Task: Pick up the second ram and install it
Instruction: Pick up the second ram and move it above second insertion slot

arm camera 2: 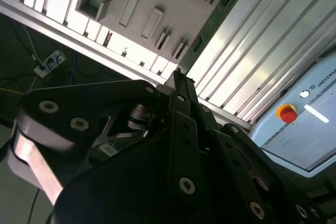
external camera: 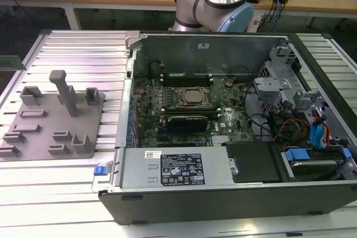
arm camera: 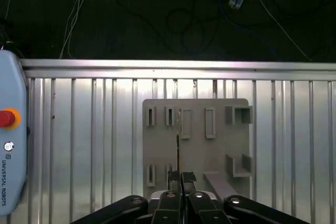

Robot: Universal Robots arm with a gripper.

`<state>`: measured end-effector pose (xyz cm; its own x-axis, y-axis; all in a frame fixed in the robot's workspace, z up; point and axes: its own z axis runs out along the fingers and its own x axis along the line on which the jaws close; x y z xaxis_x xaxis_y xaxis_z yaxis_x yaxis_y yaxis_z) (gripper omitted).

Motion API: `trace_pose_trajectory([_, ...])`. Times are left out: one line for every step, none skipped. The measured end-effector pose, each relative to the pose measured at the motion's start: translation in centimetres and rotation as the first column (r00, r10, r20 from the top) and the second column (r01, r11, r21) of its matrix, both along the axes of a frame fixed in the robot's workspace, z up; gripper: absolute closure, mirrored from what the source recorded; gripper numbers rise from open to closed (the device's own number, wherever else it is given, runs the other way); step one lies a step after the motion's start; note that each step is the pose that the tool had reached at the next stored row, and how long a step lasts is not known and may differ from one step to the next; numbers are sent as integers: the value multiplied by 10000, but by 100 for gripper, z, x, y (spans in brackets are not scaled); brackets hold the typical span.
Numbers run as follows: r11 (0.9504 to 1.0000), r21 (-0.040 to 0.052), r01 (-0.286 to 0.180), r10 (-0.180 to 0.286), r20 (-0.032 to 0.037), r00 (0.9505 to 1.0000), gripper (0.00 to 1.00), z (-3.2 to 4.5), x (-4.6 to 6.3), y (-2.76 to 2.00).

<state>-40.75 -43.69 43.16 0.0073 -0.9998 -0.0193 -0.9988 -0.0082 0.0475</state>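
Observation:
My gripper (arm camera: pixel 181 176) is shut on the second ram (arm camera: pixel 178 150), a thin green board seen edge-on as a dark line in the first wrist view. In the second wrist view the ram (arm camera 2: pixel 212 22) sticks out as a long green strip from the closed fingertips (arm camera 2: pixel 179 80). I hang well above the grey holder tray (arm camera: pixel 197 156), which also appears in the exterior view at the left (external camera: pixel 50 121). The open computer case (external camera: pixel 134 54) lies at the exterior view's right, with the black memory slots (external camera: pixel 187 75) just beyond the CPU socket (external camera: pixel 192 97).
The ribbed metal table (arm camera: pixel 79 129) carries the tray and the case. A pendant with a red button (arm camera: pixel 8 118) lies beside the tray. Past the table edge (arm camera: pixel 178 65) are dark floor and cables. The arm's base (external camera: pixel 215 4) stands behind the case.

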Motion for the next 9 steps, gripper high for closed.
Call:
trace_pose_trajectory([10000, 1, 0, 0, 1, 10000, 91, 47, 0, 0])
trace_pose_trajectory([10000, 1, 0, 0, 1, 10000, 91, 88, 0, 0])
trace_pose_trajectory([10000, 0, -1, 1, 1, 10000, 91, 129, 0, 0])
trace_pose_trajectory([10000, 1, -1, 1, 1, 10000, 91, 150, 0, 1])
trace_pose_trajectory([10000, 0, -1, 1, 1, 10000, 91, 160, 1, 1])
trace_pose_trajectory([10000, 0, 0, 0, 0, 10000, 91, 170, 0, 1])
trace_pose_trajectory([10000, 0, 0, 0, 0, 10000, 91, 182, 0, 2])
trace_pose_trajectory([10000, 0, 0, 0, 0, 10000, 91, 196, 0, 3])
trace_pose_trajectory([10000, 0, 0, 0, 0, 10000, 91, 206, 0, 3])
